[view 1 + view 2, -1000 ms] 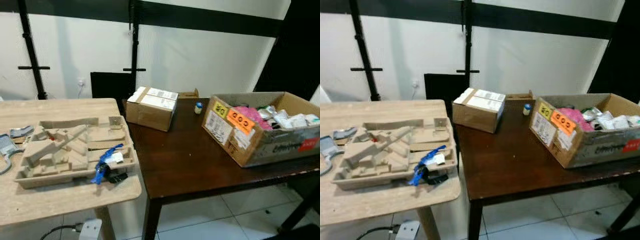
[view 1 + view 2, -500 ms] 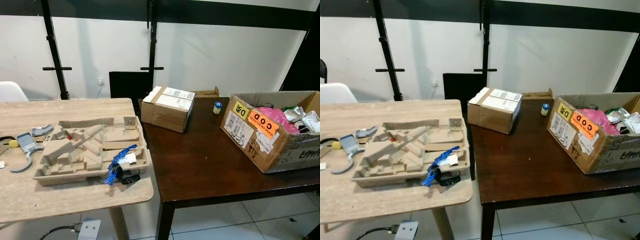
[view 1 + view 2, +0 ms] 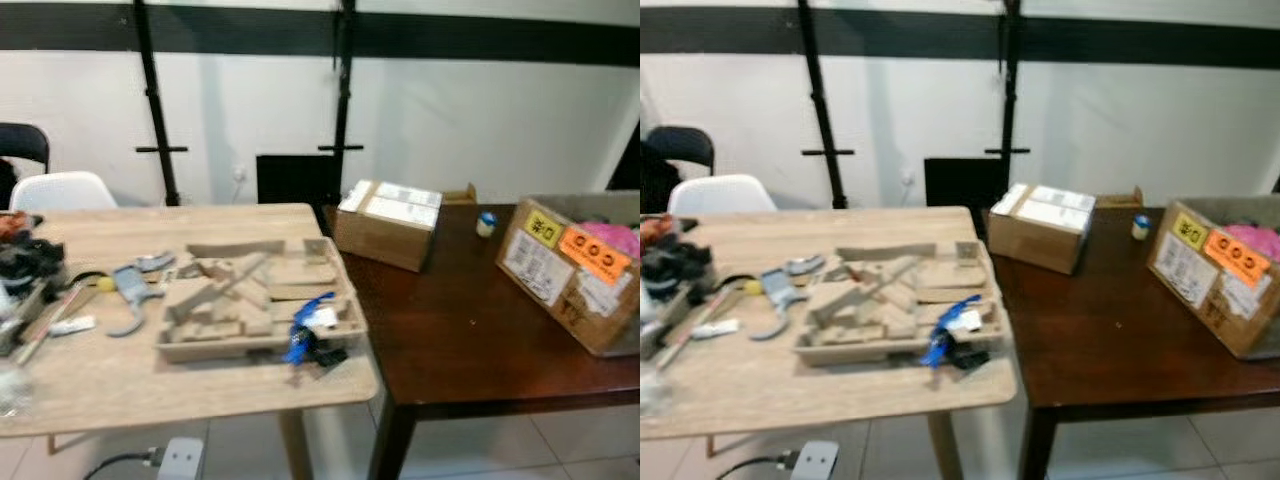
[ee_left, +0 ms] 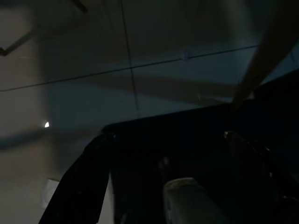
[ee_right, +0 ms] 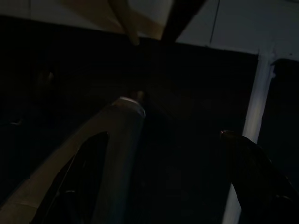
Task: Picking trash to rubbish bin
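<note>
Landmark is the pulp tray [image 3: 250,310] on the light table [image 3: 120,385]; you have no bin in sight yet, so trash first. Likeliest trash is the blue scrap [image 3: 303,335] at the tray's front right corner, draped over its rim, with a white tag [image 3: 325,318] touching it and a black bit [image 3: 325,355] just beside on the table; blur hides what the scrap is made of. Judging by its look it is thin, soft and light; it will crumple, not resist; pinch it at the bunched middle over the rim, not the loose tail; watch the tag coming along or dropping. The tray itself looks like moulded pulp; light, stiff, a bit brittle at the edges; take it by a long rim wall if you count it as trash. Left of the tray lie grey tools [image 3: 130,290] and dark clutter [image 3: 30,265]; right of the tray stands the dark table [image 3: 470,340] with a small carton [image 3: 388,222], a tiny bottle [image 3: 486,223] and a big open box [image 3: 572,278]. Left gripper [image 4: 163,182] hangs idle over floor tiles, fingers spread, nothing between; right gripper [image 5: 163,177] hangs in shade, fingers spread too, nothing held.
</note>
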